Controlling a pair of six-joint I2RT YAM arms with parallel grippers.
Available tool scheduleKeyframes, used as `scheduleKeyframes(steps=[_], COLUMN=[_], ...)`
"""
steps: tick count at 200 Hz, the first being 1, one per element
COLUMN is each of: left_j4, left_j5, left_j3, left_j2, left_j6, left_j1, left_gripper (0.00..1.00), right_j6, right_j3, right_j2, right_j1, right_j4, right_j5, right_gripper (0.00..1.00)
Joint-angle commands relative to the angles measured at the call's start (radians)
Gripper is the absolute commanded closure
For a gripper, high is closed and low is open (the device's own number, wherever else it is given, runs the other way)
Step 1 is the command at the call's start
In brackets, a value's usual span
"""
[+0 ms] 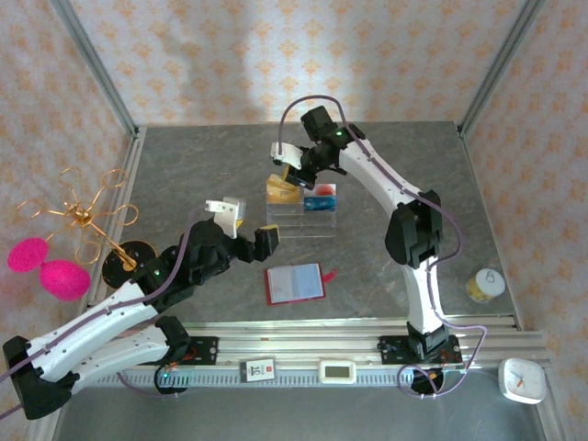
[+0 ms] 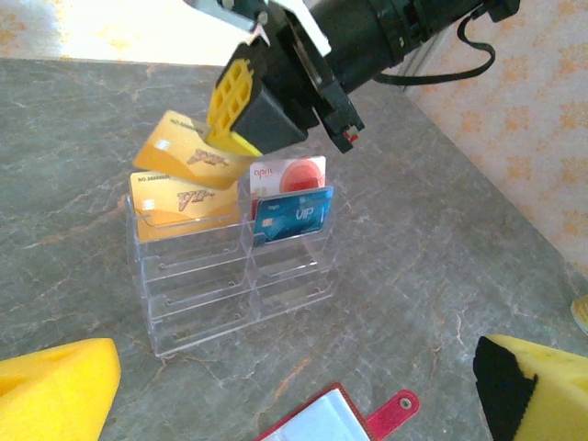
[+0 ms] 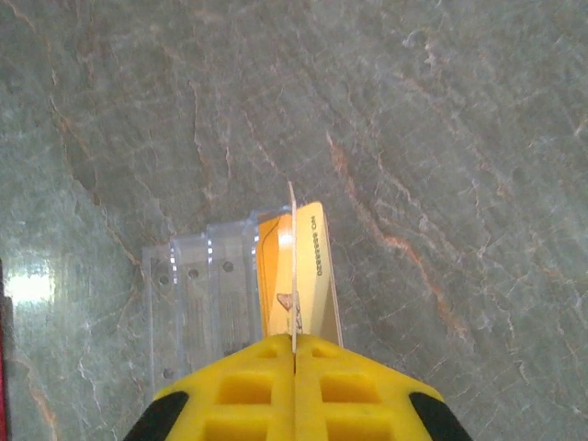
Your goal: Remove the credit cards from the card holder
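The card holder (image 1: 294, 283), a dark red wallet, lies open on the table near the front, its strap to the right; its edge and strap (image 2: 395, 409) show in the left wrist view. Its pale sleeves look bare, and the credit cards are in plain view. My right gripper (image 1: 292, 175) (image 3: 295, 354) is shut on a gold card (image 2: 188, 156) (image 3: 293, 266), tilted over the back left slot of a clear acrylic stand (image 1: 303, 222) (image 2: 211, 294). My left gripper (image 1: 248, 225) (image 2: 294, 390) hangs open and holds nothing, left of the stand and behind the card holder.
A second gold card (image 2: 184, 204), a red-and-white card (image 2: 289, 173) and a blue card (image 2: 294, 216) stand in the stand's back slots. A gold wire ornament (image 1: 87, 216) and pink pompoms (image 1: 50, 266) sit at the left. At the right edge stands a yellow jar (image 1: 484, 285).
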Motion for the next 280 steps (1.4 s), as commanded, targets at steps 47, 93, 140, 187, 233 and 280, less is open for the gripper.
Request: scheduleKeyframes(steps=[47, 93, 140, 187, 233, 280], left_j4=[-0.024, -0.026, -0.014, 0.015, 0.112, 0.22], left_j5=[-0.01, 0.001, 0.021, 0.016, 0.048, 0.096], left_j3=[0.029, 0.029, 0.023, 0.002, -0.069, -0.172], left_j2=[0.008, 0.006, 0.002, -0.014, -0.057, -0.125], left_j6=[0.024, 0.022, 0.015, -0.001, -0.039, -0.108], left_j1=[0.024, 0.03, 0.032, 0.033, 0.033, 0.034], left_gripper=[0.01, 0.01, 0.01, 0.01, 0.01, 0.01], right_j6=[-0.034, -0.016, 0.045, 0.095, 0.36, 1.054], right_j3=[0.035, 0.047, 0.021, 0.011, -0.231, -0.851], right_j2=[0.037, 0.06, 0.058, 0.005, -0.199, -0.527], right_j1=[-0.004, -0.003, 0.014, 0.018, 0.028, 0.096], right_j4=[-0.046, -0.04, 0.02, 0.064, 0.328, 1.035], right_j5=[0.069, 0.063, 0.102, 0.01, -0.125, 0.067], right_gripper=[1.0, 1.0, 0.91, 0.64, 0.61, 0.61])
